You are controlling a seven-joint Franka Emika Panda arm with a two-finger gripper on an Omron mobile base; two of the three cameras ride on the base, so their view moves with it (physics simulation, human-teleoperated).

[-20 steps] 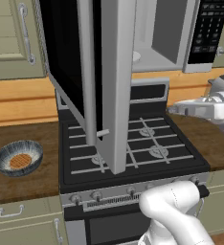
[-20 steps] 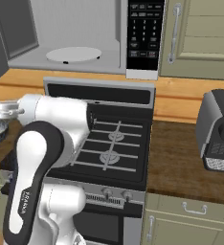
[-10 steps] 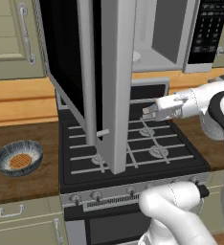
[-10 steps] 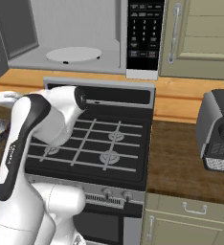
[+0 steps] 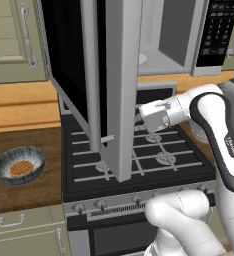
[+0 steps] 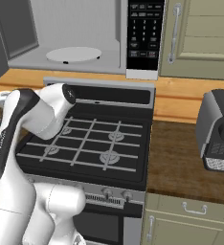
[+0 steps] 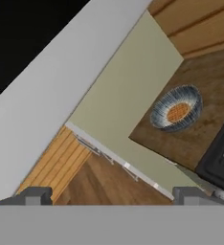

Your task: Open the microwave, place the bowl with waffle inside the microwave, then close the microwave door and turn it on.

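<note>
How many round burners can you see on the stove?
4 on the stove: back left, back right, front left, front right. The arm may hide more.

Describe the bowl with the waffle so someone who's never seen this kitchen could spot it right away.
Start at the black stove under the open microwave. On the dark wooden counter to its left sits the bowl, alone. It is small, round and shallow, streaked blue-grey and white, holding an orange-brown gridded waffle.

arm (image 5: 209, 107): white glossy shells | dark joint bands | sm. dark lettering | fingertips (image 7: 35, 195) grey, blocky
</note>
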